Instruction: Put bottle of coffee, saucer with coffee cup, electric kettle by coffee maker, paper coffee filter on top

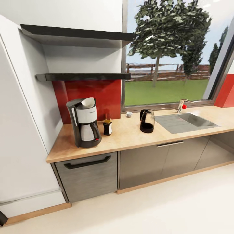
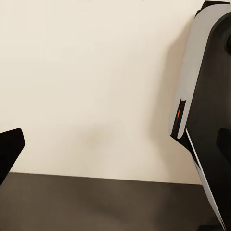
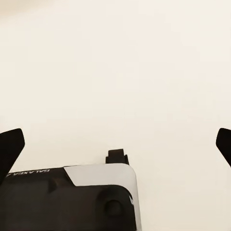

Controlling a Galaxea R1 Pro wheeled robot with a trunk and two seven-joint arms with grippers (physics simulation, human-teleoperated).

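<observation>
Coffee maker [image 1: 84, 122] is seen standing upright on the wooden countertop [image 1: 130, 136], at about 9 o'clock in the head view, near the counter's left end. A white paper filter [image 1: 87, 102] is seen in its top. A small dark bottle of coffee [image 1: 107, 126] is placed just beside the machine, at its 3 o'clock side. The kettle [image 1: 147, 120] is set farther along at 3 o'clock, well apart from the bottle and close to the sink [image 1: 190, 122]. A tiny pale cup [image 1: 129, 114] is seen by the window [image 1: 169, 52], at 11 o'clock from the kettle; it is too small to tell more. Two dark shelves [image 1: 83, 76] are fixed above the machine.

In the right wrist view, the right gripper [image 3: 120, 144] is held wide apart over pale floor, with nothing between its tips. In the left wrist view both dark tips of the left gripper [image 2: 10, 149] are seen, so it can be told that that hand is wide apart.
</observation>
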